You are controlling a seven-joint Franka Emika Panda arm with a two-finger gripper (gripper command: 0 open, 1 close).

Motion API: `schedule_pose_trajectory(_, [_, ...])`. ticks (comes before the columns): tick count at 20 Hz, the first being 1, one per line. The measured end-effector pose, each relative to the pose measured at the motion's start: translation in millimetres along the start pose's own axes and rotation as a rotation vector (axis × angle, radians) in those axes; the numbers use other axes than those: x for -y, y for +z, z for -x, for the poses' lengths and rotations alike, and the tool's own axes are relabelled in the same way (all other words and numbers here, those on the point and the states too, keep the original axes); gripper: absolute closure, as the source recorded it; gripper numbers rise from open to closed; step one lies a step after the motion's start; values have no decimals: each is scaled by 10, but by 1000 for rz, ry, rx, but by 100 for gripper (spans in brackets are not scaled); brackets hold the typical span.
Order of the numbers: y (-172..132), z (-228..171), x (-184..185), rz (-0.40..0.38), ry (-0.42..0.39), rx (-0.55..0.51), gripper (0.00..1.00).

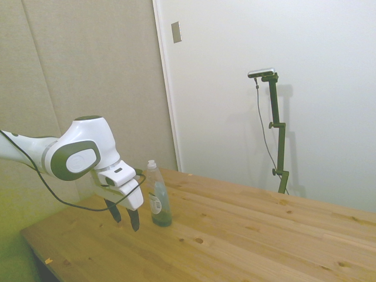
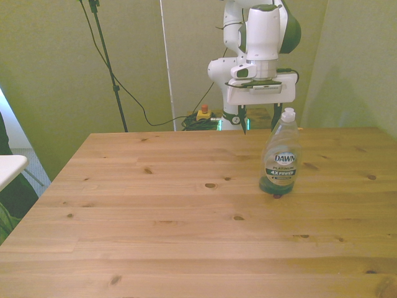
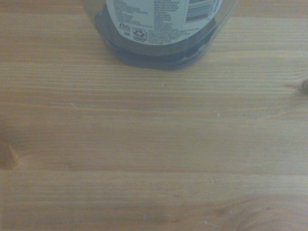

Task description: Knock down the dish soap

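Wooden desk (image 1: 247, 235) carries the upright Dawn dish soap (image 1: 157, 197); the claw (image 1: 124, 219), fingers apart just beside it, could tip it over.

Dish soap (image 2: 281, 156) stands upright on wooden surface (image 2: 155, 230), right of frame centre, white cap on top, label facing camera, blue-green liquid pooled low in clear bottle. Gripper (image 2: 258, 121) hangs above and behind bottle at upper centre-right, dark fingers pointing down with gap between them, apart from bottle. White arm (image 2: 263, 31) rises behind toward top edge. Black cable (image 2: 133, 99) trails down pale wall at upper left. Small yellow box with red button (image 2: 203, 112) sits beyond surface's far edge.
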State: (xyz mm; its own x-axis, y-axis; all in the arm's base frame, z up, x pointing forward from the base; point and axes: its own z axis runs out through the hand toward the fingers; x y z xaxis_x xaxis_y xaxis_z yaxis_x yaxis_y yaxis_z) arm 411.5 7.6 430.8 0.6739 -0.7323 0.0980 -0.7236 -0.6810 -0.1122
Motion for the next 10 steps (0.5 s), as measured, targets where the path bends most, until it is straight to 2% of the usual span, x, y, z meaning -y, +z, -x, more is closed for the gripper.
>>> schedule_pose_trajectory(2, [2, -1, 2, 1, 0, 0, 0])
schedule_pose_trajectory(3, [2, 9, 12, 1, 5, -1, 100])
schedule_pose_trajectory(10, [-87, 186, 200, -23, 60, -29, 100])
